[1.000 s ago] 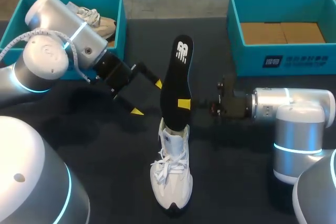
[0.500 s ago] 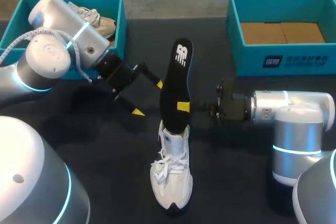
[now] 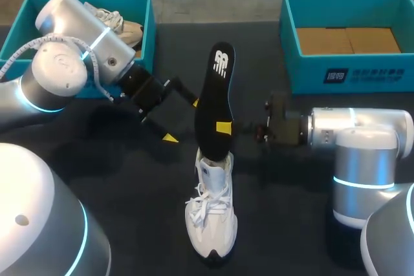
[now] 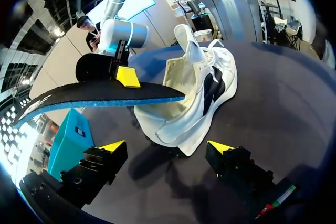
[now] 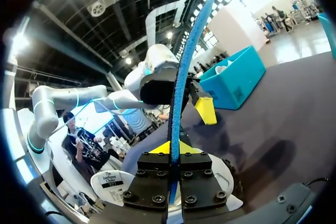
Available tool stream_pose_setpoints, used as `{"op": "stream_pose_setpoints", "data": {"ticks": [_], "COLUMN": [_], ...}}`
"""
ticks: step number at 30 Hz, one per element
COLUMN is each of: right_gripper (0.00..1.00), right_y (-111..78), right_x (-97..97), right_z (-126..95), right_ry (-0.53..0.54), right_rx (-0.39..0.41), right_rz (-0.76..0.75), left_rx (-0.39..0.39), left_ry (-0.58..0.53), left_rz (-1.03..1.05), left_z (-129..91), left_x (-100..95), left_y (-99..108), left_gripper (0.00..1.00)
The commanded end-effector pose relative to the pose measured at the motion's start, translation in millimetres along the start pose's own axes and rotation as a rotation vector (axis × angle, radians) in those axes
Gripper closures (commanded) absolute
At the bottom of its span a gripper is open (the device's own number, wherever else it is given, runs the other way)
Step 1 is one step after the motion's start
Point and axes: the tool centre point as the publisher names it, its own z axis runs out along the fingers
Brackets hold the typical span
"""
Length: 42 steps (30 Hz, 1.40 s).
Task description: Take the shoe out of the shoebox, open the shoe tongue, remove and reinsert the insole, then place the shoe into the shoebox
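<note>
Right gripper (image 3: 224, 127) pinches the insole (image 3: 215, 88) upright over the shoe (image 3: 211, 214).
Left gripper (image 3: 182, 119) gapes wide; whether the insole's near end enters the shoe is unclear.

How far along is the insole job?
Done: the white sneaker stands on the table, out of any box, tongue lifted. In hand: the right gripper is shut on the black insole, lower end in the shoe's opening, the rest outside; one frame can't tell coming out or going in. The left gripper is open beside it. Left: insole seated, sneaker into a teal shoebox.
</note>
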Motion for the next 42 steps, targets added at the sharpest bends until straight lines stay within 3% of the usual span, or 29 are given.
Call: {"op": "stream_pose_setpoints", "data": {"ticks": [1, 14, 22, 42], "right_gripper": [1.00, 1.00, 1.00, 1.00], "right_y": [6.1, 19.4, 25.1, 16.2], "right_x": [5.9, 16.1, 18.6, 9.2], "right_z": [-4, -20, -18, -10], "right_ry": [-0.008, -0.027, -0.021, 0.015], "right_rx": [0.002, -0.019, -0.012, -0.005], "right_rz": [-0.009, -0.026, -0.043, -0.057], "left_rx": [-0.001, -0.001, -0.001, -0.001], "left_ry": [0.004, 0.004, 0.004, 0.004], "left_rz": [0.000, 0.000, 0.000, 0.000], "left_z": [1, 1, 1, 1], "left_x": [-1.1, -1.1, -1.1, -1.1], "left_y": [1, 1, 1, 1], "left_gripper": [0.00, 0.00, 0.00, 0.00]}}
